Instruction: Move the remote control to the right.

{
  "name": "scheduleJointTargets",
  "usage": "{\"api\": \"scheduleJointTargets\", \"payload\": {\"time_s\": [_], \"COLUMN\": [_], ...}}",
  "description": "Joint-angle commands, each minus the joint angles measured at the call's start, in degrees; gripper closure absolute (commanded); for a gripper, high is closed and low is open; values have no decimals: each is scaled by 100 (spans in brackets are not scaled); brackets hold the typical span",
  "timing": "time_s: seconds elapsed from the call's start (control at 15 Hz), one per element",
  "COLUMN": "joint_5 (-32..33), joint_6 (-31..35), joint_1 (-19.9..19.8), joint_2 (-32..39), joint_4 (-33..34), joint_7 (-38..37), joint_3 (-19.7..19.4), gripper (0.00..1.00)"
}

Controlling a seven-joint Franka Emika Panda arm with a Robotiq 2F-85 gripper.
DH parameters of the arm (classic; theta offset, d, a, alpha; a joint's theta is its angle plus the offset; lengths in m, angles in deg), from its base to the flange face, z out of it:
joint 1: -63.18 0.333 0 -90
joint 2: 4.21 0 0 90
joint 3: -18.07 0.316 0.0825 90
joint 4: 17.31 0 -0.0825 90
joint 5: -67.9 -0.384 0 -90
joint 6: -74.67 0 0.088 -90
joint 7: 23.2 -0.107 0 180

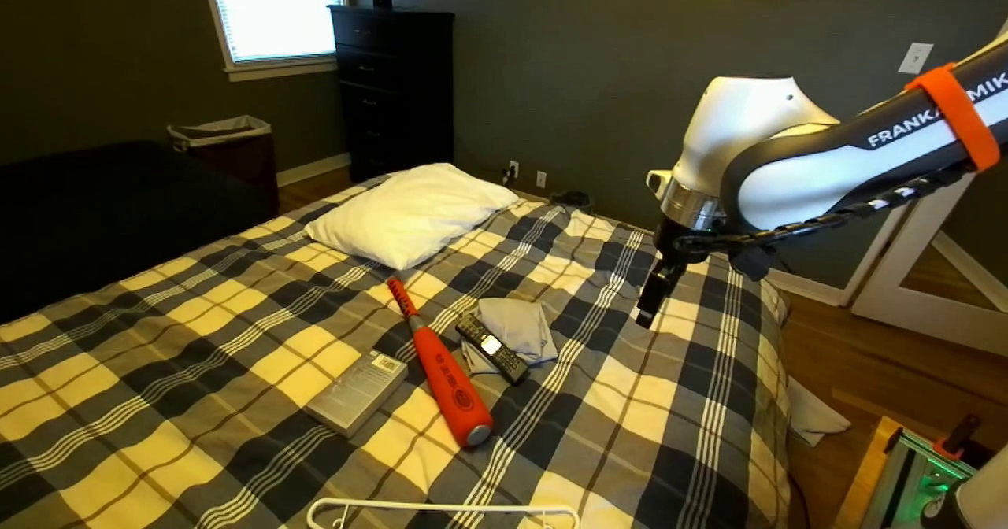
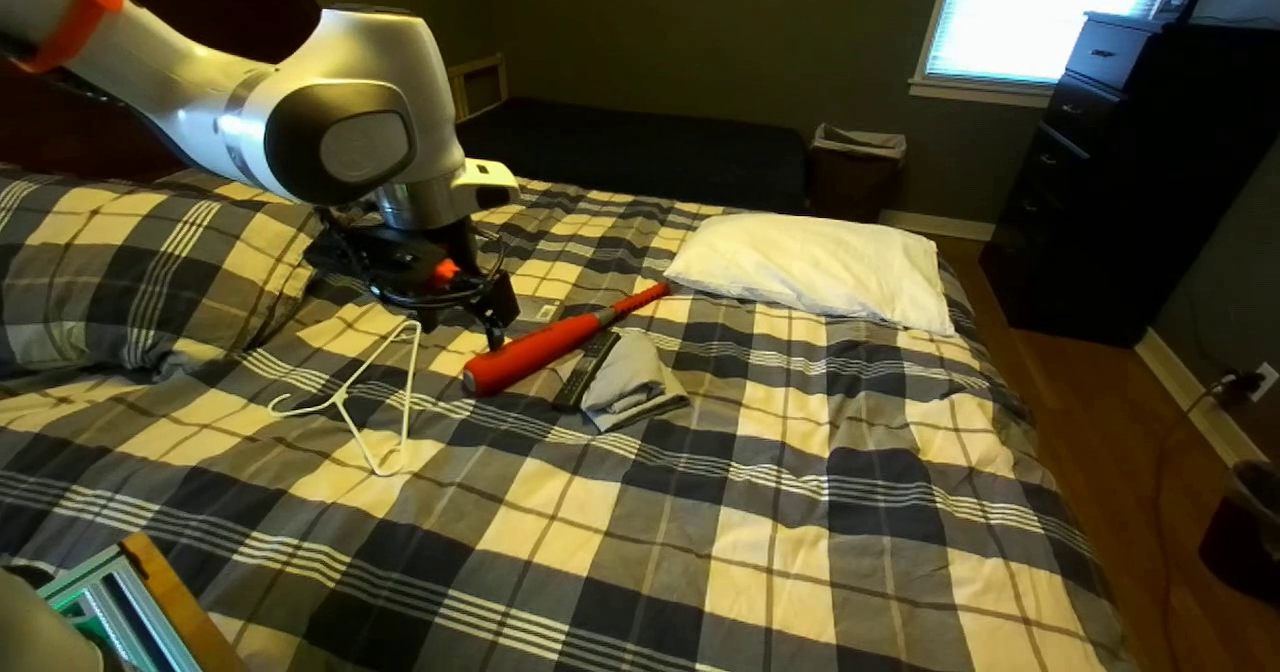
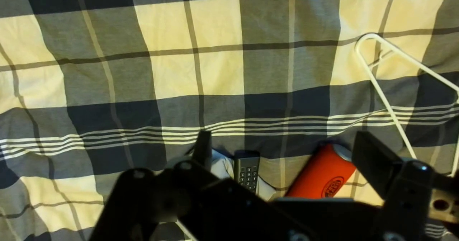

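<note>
Two fingers (image 3: 203, 149) stand wide apart and hold nothing, so the tool (image 3: 284, 138) is free to straddle something. The remote (image 1: 492, 346) lies along the edge of the cloth (image 1: 526, 324), near the bat (image 1: 453, 383) but apart from it.

The move turns on the remote's long axis. In the wrist view its near end shows in the gap between the fingers, off centre toward the one at that picture's left, and its length runs nearly square to a line joining the fingertips. The far end is hidden behind the tool. Closing would therefore, I judge, pinch the narrow width with little turn of the wrist.

In both exterior views the tool hangs raised, on the side of the remote from which the arm (image 2: 300, 122) comes. So the remote lies lower and farther out; how much lower is hard to tell. A reach outward and down seems called for, with a slight sideways shift to centre it. That shift matters: the bat's fat end also shows in the gap, by the opposite finger, and could be bumped. In both exterior views the bat is left of the remote and most of the cloth right, so going right should lead away from the bat, perhaps dragging cloth.
</note>
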Motion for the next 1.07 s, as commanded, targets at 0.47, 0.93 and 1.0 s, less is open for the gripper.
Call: {"api": "scheduleJointTargets", "payload": {"time_s": [0.47,0.93,1.0], "joint_5": [1840,2080,2177], "joint_6": [2341,-14,527], "joint_1": [-1438,-191,-124], "joint_2": [2254,4091,3479], "joint_4": [862,3408,2635], "joint_7": [-3544,-3780,-3882], "joint_3": [1280,555,349], "gripper": [0,0,0]}}
